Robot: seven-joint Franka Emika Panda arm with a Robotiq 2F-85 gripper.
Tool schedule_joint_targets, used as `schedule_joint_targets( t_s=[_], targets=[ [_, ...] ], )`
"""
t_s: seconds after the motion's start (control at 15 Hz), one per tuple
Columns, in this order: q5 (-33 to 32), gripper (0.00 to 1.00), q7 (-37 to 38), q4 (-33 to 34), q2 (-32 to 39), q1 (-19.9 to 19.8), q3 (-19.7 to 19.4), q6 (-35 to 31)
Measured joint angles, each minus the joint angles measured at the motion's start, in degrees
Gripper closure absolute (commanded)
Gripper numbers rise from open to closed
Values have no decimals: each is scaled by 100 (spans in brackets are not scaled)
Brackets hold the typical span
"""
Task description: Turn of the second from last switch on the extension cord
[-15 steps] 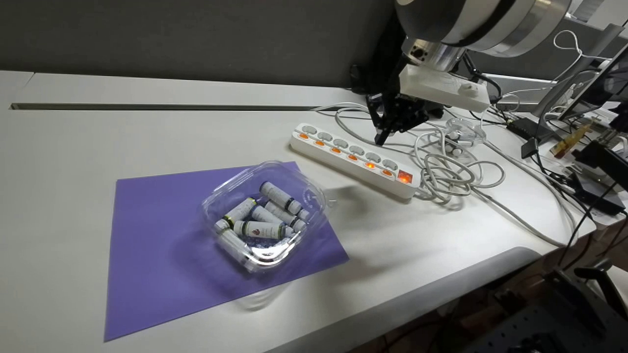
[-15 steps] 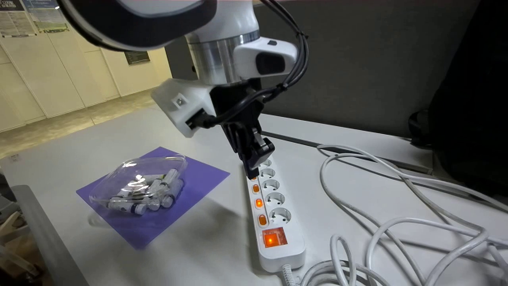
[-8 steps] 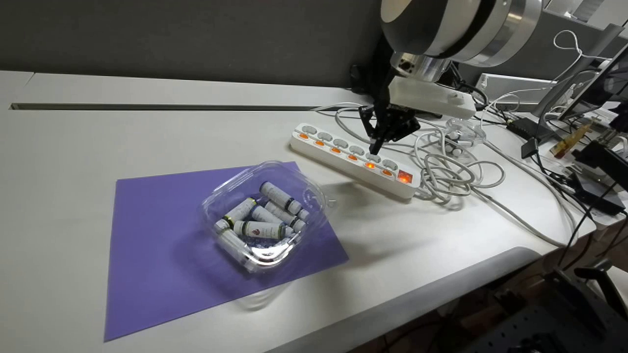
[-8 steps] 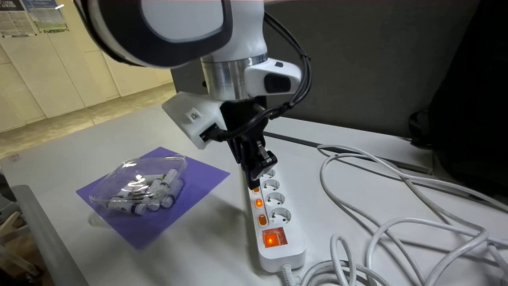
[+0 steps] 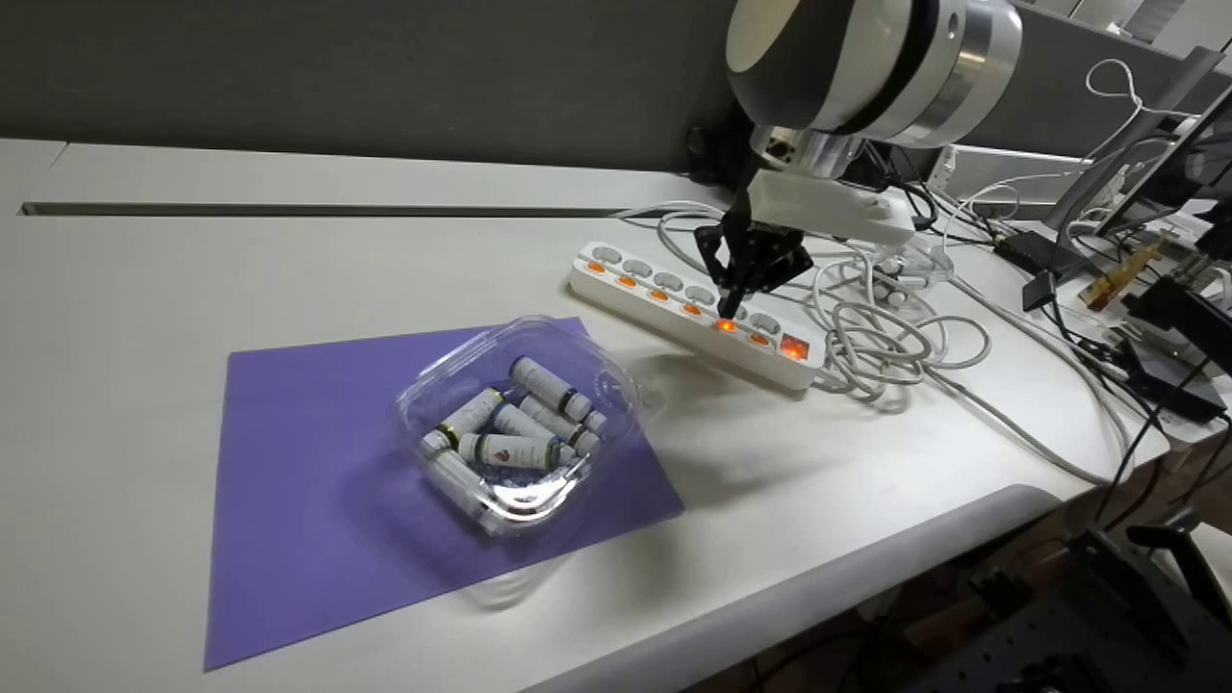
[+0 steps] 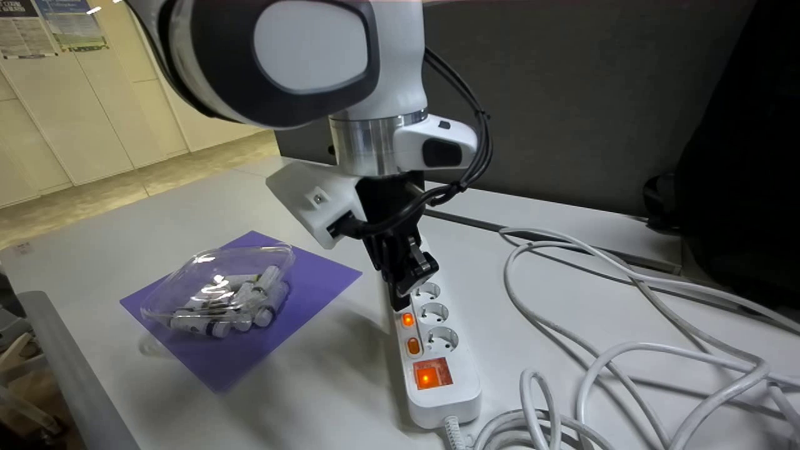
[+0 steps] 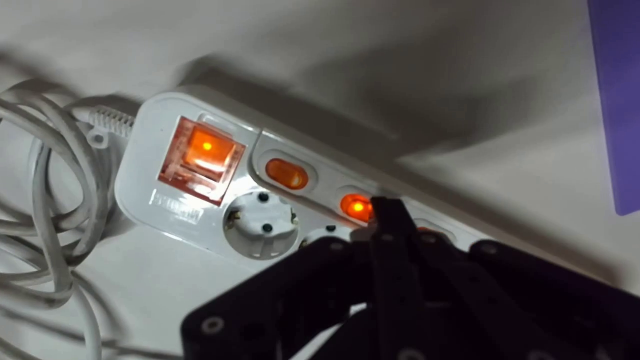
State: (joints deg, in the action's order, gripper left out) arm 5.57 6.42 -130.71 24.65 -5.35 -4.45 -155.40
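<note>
Closed gripper [image 7: 390, 205] hangs by lit switch [image 7: 355, 206], contact unclear.

1. The big white and black arm [image 5: 866, 67] hangs at the top, right of centre, in an exterior view.
2. Its black gripper [image 5: 729, 309] points down, its tip a bit left.
3. The two fingers [image 7: 392, 260] are squeezed together.

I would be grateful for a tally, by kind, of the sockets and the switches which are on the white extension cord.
Sockets: 6 (one partly behind the hand)
Small orange switches: 6
Large switch: 1
Total: 13
</note>
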Motion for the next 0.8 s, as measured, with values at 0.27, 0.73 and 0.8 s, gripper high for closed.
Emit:
schedule_joint_targets(
  t_s=[0.27, 0.73, 0.8],
  targets=[
    [0, 100, 36, 27, 63, 25, -66, 105],
    [6, 100, 188, 27, 70, 39, -223, 247],
    [6, 100, 191, 27, 71, 39, -224, 242]
  ],
)
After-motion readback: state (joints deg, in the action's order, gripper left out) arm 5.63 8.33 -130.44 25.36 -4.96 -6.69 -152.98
